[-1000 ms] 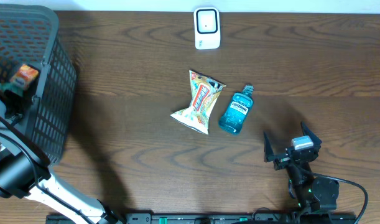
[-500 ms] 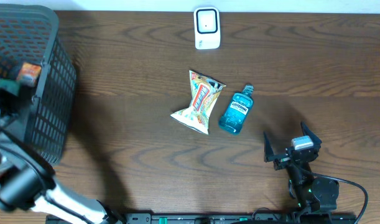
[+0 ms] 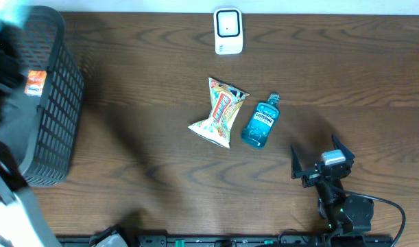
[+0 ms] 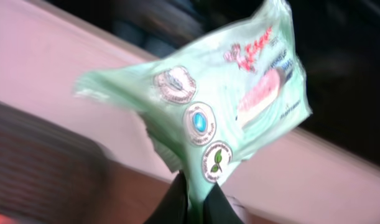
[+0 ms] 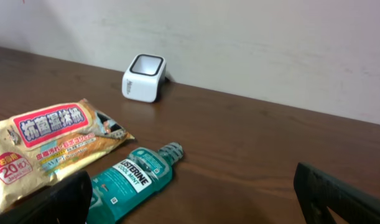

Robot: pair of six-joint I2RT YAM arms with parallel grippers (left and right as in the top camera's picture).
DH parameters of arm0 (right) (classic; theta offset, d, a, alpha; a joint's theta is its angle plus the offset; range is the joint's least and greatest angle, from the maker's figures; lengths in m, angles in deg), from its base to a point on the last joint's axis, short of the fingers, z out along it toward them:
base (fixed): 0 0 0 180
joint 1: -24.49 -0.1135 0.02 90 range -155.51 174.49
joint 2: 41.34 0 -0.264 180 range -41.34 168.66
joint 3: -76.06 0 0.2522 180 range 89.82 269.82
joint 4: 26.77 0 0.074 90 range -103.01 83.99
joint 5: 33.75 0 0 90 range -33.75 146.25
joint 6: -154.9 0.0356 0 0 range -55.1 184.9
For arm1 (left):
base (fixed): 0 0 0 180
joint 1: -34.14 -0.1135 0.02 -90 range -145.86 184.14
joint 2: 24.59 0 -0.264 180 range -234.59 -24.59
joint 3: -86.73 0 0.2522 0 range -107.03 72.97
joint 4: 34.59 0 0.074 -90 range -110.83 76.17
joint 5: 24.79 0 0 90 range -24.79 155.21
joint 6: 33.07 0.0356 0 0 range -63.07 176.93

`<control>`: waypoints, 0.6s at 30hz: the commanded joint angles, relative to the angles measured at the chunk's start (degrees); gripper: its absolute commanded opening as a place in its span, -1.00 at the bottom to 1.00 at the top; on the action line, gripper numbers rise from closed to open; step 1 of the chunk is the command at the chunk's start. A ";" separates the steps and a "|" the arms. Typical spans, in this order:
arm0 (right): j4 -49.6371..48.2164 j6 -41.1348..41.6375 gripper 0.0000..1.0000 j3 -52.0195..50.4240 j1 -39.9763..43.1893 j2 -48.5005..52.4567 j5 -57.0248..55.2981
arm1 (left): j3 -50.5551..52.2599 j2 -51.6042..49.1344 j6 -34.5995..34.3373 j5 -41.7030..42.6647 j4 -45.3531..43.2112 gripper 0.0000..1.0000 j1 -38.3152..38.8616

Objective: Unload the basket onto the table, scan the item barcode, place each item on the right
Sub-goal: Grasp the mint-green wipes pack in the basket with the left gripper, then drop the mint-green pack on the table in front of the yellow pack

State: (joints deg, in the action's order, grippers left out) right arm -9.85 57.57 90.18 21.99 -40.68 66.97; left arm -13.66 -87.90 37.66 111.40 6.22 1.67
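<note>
1. Right, your left gripper [image 4: 196, 199] is clenched on the bottom edge of the green packet [image 4: 221, 118]. Its dark fingers [image 4: 176, 202] pinch the film at bottom centre of the left wrist frame.
2. The green packet stands up from that pinch and fills the centre and upper right of the frame, leaning right. The face toward the camera shows three round seals and a pink-and-green graphic.
3. Overhead, the left arm is a smear at the upper left, over the basket [image 3: 58, 103]. You can't pick the packet out there; it's probably lost in the blur.
4. Your right gripper [image 3: 315, 151] sits at lower right of the overhead frame, released, jaws spread wide.
5. The scanner [image 3: 228, 31] stands at top centre on the table [image 3: 140, 137], well apart from both grippers.
6. The wipes pack [image 3: 219, 113] and mouthwash bottle [image 3: 258, 123] lie just beside each other mid-frame, between the scanner and the right gripper.
</note>
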 commanded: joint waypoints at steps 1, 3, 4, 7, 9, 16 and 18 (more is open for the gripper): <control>0.26 -0.22 0.99 -0.04 -0.26 -0.28 0.15 | 0.98 1.79 10.08 3.54 10.80 -0.85 6.95; 0.26 -0.22 0.99 -0.04 -0.26 -0.28 0.15 | 1.27 2.71 14.78 0.72 18.21 -0.86 11.89; 0.26 -0.22 0.99 -0.04 -0.26 -0.28 0.15 | 1.55 2.80 17.31 -0.26 21.42 -0.85 14.29; 0.26 -0.22 0.98 -0.04 -0.26 -0.28 0.15 | 3.98 2.34 23.15 -2.60 28.02 -0.86 21.05; 0.26 -0.22 0.98 -0.04 -0.26 -0.28 0.15 | 8.20 1.79 24.33 -3.43 28.15 -0.85 25.31; 0.26 -0.22 0.99 -0.04 -0.26 -0.28 0.15 | 27.76 -3.28 24.39 -9.84 15.91 -0.85 33.86; 0.26 -0.22 0.98 -0.04 -0.26 -0.28 0.15 | 32.85 -5.46 23.85 -9.84 10.21 -0.85 34.51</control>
State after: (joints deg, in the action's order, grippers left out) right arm -9.80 57.57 90.20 21.99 -40.65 66.97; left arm 14.12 -91.51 60.24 103.97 19.61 35.30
